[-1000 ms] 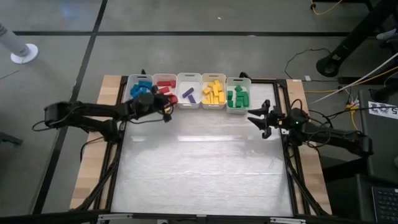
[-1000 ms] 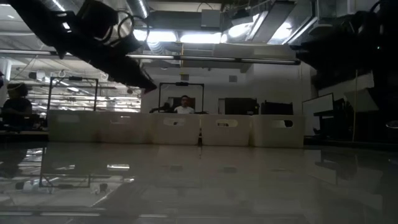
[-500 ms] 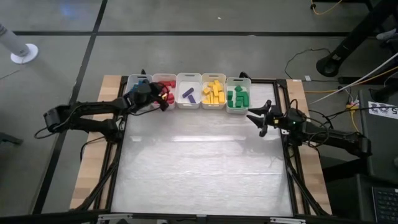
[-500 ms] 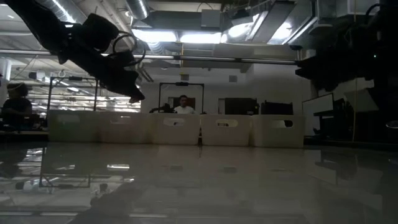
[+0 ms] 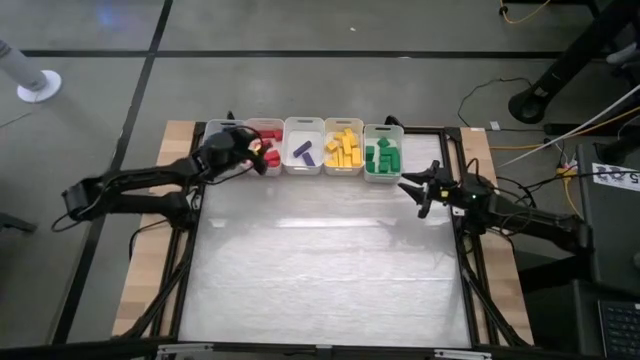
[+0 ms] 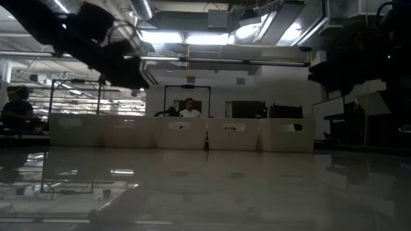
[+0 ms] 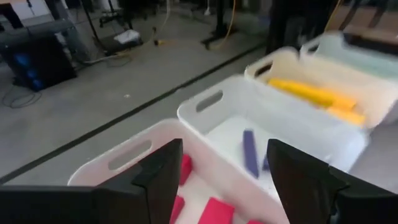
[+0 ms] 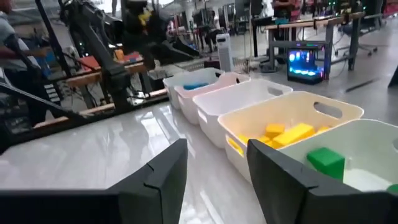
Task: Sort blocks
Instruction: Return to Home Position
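Along the far edge of the worktop five white bins stand in a row, and the blocks lie sorted in them by colour. The blue blocks are in the leftmost bin, then come the red blocks, purple blocks and yellow blocks, with the green blocks at the right end. The left pincer hangs over the left end of the row, its tips above the bin of reds, fingers about half open with nothing between them. The right pincer hangs well up near the worktop's right edge, just beside the bin of greens. It too is partly open and carries nothing, and it points along the row.
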### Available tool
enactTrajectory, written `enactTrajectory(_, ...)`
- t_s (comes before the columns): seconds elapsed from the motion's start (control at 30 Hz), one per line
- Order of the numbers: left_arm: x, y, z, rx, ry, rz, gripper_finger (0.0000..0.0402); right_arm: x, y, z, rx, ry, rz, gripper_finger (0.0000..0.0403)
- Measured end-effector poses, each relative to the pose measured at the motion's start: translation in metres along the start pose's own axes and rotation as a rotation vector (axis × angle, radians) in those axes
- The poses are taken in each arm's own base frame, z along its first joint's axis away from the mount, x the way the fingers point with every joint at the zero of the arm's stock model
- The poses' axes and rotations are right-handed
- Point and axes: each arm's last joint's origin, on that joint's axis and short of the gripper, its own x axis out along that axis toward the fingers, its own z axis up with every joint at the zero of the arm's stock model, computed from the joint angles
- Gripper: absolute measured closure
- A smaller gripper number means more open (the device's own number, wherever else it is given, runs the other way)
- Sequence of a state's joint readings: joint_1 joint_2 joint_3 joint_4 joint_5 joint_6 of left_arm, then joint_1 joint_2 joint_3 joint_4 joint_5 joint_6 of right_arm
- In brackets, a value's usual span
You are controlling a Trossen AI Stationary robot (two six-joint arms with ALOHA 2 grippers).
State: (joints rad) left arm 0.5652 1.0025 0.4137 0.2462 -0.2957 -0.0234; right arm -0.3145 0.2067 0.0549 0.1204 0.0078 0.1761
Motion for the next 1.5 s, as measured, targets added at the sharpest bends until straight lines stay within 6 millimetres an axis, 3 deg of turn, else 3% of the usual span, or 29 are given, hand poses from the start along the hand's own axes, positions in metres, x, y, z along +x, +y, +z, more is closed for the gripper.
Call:
enactTrajectory(0.27, -0.052, 0.009, 0.006, -0.052, -0.011, -0.047, 0.0186, -0.011, 0.0, -0.001, 0.002, -0.006, -0.001, 0.0233)
enactTrajectory(0.43, -0.071, 0.002, -0.01, -0.062, -0.077, -0.265, 0.0186, -0.016, 0.0, 0.005, -0.003, -0.088, -0.012, 0.0233)
enactTrajectory(0.6, -0.074, -0.013, -0.033, -0.041, -0.118, -0.462, 0.0188, -0.015, -0.002, 0.002, -0.001, -0.062, -0.053, 0.0233)
enactTrajectory(0.87, -0.077, -0.025, -0.06, -0.089, -0.356, -0.593, 0.0188, -0.015, -0.002, 0.001, 0.003, -0.056, -0.061, 0.0233)
enactTrajectory(1.2, -0.089, -0.022, -0.054, -0.051, -0.478, -0.612, 0.0188, -0.015, -0.002, 0.0, 0.003, -0.044, -0.057, 0.0233)
enactTrajectory(1.5, -0.097, -0.014, -0.067, -0.06, -0.385, -0.616, 0.0188, -0.015, -0.002, 0.0, 0.003, -0.04, -0.056, 0.0233)
